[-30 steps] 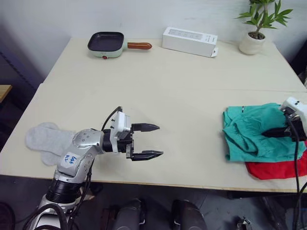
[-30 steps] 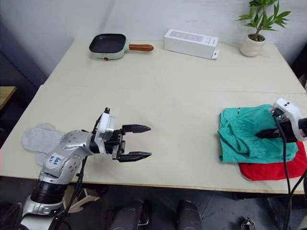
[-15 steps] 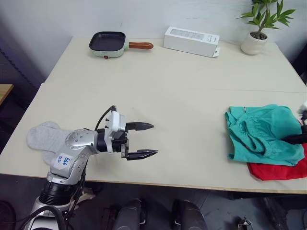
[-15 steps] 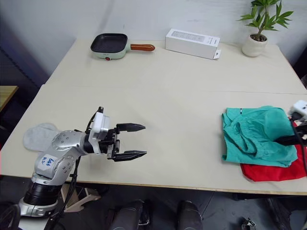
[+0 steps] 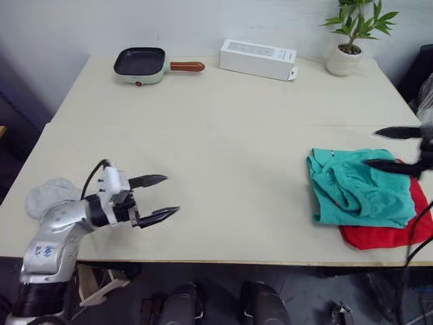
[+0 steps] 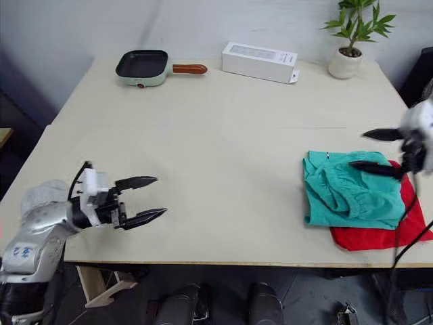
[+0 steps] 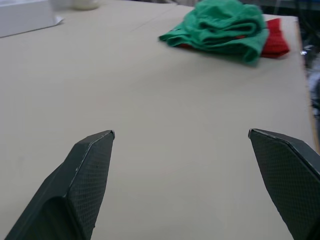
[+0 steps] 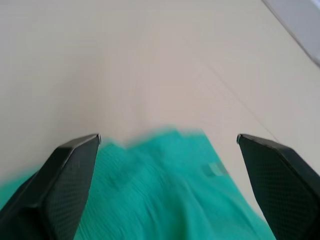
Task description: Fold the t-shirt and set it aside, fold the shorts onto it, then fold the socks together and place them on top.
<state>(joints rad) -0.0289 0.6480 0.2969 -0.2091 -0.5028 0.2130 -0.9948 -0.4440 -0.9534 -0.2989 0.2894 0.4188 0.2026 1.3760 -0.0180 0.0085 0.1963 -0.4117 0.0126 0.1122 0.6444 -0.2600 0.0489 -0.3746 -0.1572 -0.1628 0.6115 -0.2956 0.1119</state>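
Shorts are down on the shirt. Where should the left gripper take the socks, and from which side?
Probably the socks' edge toward the table middle, approached from above. They lie flat at the table's left edge, behind the open left gripper, which points away from them.

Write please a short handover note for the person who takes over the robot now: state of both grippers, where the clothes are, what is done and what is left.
Left gripper: open, holding nothing, over bare table near the front left.
Right gripper: open, holding nothing, above the shorts.
The shorts lie folded but a bit rumpled on the t-shirt at the right front of the table; the red shows under them at the front and right.
The socks lie at the left edge, behind the left arm.
Done: t-shirt set aside, shorts on it.
Left: fold the socks together and place them on top of the pile.
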